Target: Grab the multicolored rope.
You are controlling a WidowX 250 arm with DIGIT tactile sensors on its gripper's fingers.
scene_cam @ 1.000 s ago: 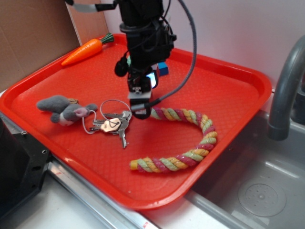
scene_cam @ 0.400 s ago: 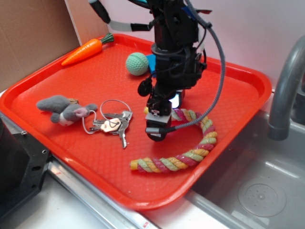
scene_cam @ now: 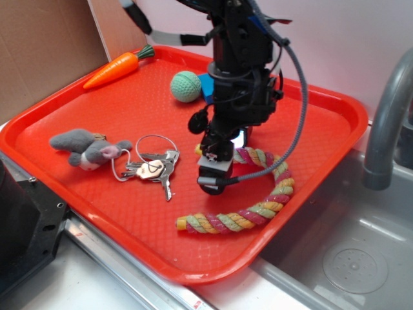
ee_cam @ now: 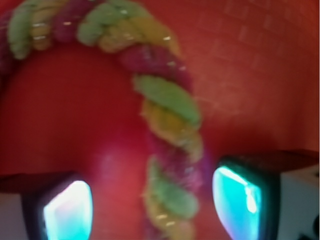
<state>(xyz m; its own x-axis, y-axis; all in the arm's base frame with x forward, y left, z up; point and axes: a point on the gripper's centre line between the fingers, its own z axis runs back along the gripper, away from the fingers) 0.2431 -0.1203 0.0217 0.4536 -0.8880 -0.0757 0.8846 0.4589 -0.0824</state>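
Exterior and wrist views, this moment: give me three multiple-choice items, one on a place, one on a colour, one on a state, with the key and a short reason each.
1. Where does the carrot toy lie on the red tray?
A. far left corner
B. beside the faucet
C. on the rope

2. What colour is the ball?
A. blue
B. green
C. white

3. How does the gripper stand to the rope?
A. shut and lifting it
B. open, one finger either side of it
C. shut on the keys

Key: 1 A, the carrot sits by the tray's far left rim near the cardboard. 2 B, the ball behind the arm is pale green. 3 B, the wrist view shows the rope running between the two spread fingers, while the keys lie untouched beside the grey plush toy.
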